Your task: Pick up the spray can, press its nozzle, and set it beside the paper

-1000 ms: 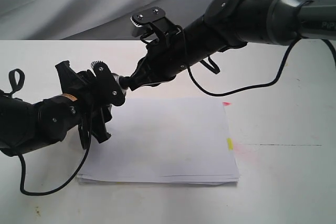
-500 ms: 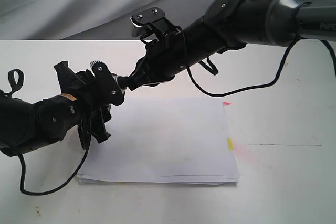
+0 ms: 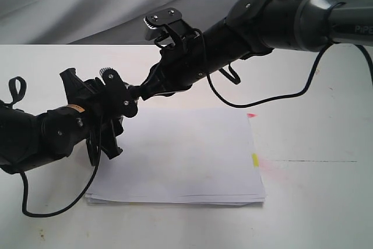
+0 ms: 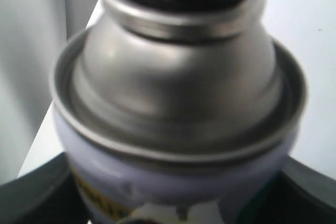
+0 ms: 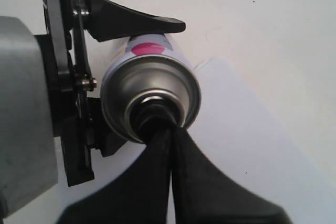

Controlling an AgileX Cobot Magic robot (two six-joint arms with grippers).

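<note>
My left gripper [image 3: 116, 102] is shut on the spray can [image 4: 178, 77], held in the air over the paper's far left corner. The can's silver dome fills the left wrist view, with the gripper's dark fingers [image 4: 37, 192] on both sides of its white body. In the right wrist view the spray can [image 5: 152, 87] points its top at the camera. My right gripper [image 5: 170, 129] is shut, its joined tips pressed against the black nozzle [image 5: 149, 113], which they mostly hide. The paper [image 3: 186, 155] lies flat on the table, with pink and yellow tabs on its right edge.
The white table [image 3: 315, 202] stretches round the paper, with a grey cloth backdrop [image 3: 70, 4] behind it. Black cables hang from both arms, one looping down at the paper's left edge [image 3: 52, 211]. A faint pink stain [image 3: 274, 164] marks the table to the right of the paper.
My right gripper has edged a little further onto the can's top, and the can with my left gripper has stayed in place. The paper has not moved.
</note>
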